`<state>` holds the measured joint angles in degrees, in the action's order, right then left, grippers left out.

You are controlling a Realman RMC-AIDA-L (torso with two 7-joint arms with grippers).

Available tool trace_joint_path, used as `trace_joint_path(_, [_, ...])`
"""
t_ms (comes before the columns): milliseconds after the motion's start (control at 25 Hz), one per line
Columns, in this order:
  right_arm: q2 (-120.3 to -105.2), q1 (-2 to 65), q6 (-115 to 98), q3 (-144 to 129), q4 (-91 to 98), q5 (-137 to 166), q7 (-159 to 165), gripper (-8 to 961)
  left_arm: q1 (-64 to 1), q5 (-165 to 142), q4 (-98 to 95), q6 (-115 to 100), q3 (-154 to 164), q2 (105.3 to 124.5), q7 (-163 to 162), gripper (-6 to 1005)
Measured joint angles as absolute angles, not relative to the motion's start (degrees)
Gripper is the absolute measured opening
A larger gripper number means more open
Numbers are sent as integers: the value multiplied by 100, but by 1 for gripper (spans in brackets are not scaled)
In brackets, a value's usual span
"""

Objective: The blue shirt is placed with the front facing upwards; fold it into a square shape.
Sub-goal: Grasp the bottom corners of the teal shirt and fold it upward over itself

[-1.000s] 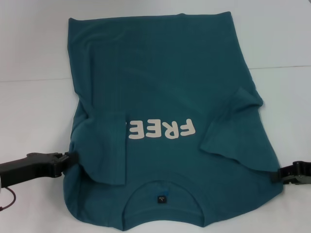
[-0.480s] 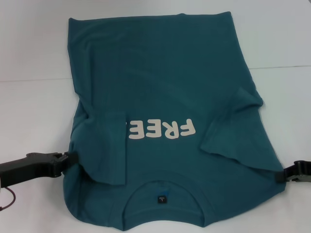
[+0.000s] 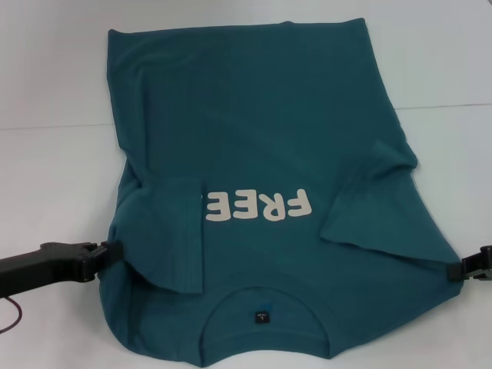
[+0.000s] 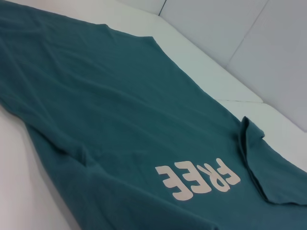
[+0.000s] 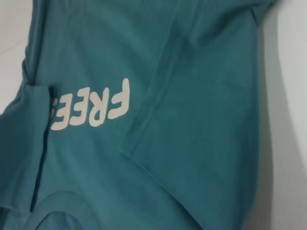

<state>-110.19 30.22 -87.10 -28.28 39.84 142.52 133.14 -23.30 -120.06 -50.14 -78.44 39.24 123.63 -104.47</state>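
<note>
My left gripper (image 3: 108,251) lies low along the white tabletop (image 3: 46,169), reaching in sideways with its tips at the near-left edge of the dark teal-blue cotton T-shirt (image 3: 261,131). The shirt lies flat between my two sets of fingers, front up, neckline nearest my body, both short sleeves already turned in over the chest beside the cream "FREE" lettering (image 3: 257,205). My right gripper (image 3: 460,270) meets the opposite shoulder edge, only its tip in view. I judge both sit at the shoulders to carry the collar end over toward the hem. Both pairs of fingers have closed on the cloth.
</note>
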Motion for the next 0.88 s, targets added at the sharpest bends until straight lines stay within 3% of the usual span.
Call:
trace_joint_path(600, [-11032,2522,-9459,-2660,4065,13842,12927,44,-2111,-12078,-5237,-8727,3654,12351,-10652,17])
trace_joint_path(880, [-11263,2179,-9965,-2653,4557,13786,12854,44,-1845,-12071,-5385,-9097,3449,12387,-10696,17])
